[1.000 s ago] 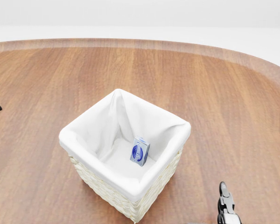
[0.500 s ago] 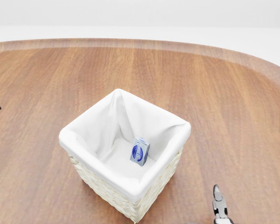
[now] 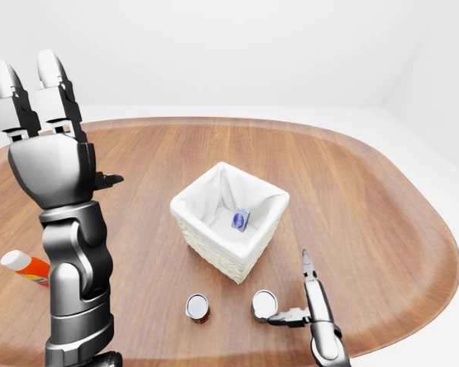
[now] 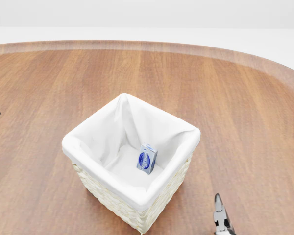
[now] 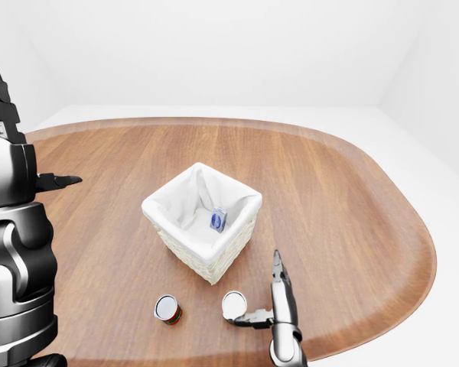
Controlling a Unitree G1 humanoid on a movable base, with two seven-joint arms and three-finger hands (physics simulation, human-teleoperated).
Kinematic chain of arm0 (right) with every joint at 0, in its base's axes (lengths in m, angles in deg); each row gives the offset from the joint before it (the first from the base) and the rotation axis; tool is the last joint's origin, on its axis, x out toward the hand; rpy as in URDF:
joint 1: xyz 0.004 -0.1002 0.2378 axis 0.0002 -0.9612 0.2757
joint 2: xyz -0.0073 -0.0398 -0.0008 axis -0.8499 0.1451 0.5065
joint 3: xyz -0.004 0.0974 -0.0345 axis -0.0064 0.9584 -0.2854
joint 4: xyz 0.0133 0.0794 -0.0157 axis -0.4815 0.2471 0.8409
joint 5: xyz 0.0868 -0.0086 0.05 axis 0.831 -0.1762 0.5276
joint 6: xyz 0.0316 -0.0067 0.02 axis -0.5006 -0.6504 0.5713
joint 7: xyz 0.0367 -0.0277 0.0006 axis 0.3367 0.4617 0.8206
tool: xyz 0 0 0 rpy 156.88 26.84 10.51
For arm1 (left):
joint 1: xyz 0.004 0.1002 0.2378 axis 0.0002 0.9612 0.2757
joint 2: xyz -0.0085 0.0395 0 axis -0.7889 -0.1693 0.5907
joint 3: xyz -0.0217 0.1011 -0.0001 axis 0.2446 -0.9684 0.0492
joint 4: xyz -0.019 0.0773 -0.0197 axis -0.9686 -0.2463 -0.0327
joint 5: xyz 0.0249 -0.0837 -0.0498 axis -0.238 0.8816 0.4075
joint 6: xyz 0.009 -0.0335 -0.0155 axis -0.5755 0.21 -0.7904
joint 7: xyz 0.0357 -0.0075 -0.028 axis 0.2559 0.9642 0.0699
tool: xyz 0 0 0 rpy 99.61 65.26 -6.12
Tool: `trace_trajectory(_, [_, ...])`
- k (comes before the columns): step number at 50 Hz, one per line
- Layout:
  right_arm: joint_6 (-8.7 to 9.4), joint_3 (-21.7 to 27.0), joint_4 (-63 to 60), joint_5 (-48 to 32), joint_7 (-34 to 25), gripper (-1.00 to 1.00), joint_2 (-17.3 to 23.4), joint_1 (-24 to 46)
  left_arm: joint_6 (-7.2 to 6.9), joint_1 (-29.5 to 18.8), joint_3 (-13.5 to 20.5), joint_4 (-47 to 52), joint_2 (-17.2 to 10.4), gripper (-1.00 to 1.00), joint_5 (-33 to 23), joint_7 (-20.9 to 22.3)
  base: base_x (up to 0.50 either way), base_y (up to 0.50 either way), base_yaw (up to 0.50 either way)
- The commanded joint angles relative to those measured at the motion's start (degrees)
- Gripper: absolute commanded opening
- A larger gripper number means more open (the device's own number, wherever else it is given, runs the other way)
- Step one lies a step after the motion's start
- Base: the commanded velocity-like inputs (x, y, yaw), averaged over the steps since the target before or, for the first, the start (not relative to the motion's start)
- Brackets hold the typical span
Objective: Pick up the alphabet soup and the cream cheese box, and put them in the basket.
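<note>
Smooth brown wood grain with a soft sheen on the table (image 3: 382, 199). Pale rough wicker on the basket (image 4: 152, 210), lined with matt white cloth (image 4: 103, 142). Glossy grey metal on the left hand (image 3: 50, 157), shiny metal lids on both cans (image 3: 197, 306).

A broad, rounded wooden table (image 3: 367, 199) with a warm brown grain fills most of the left-eye view. At its centre stands a square wicker basket lined with white cloth (image 3: 228, 256). Below it, near the bottom edge, two small upright cans sit side by side — a silver-topped can (image 3: 197, 307) and a second silver-topped can (image 3: 264, 304). At lower left lies an orange-and-white tube (image 3: 24, 267).
</note>
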Motion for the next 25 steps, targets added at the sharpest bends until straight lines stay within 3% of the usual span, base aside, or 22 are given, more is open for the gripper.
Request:
trace_trajectory(1, [0.00, -2.94, 1.65, -2.39, 2.06, 1.00, 0.05, 0.75, 0.00, 0.15, -0.05, -0.19, 0.17, 1.00, -0.14, -0.43, 0.00, 0.00, 0.00])
trace_trajectory(25, [0.00, -8.27, 4.70, -3.56, 4.71, 1.00, -0.53, 2.18, 0.00, 0.40, 0.01, 1.17, 0.15, 1.00, -1.22, 0.17, 0.00, 0.00, 0.00])
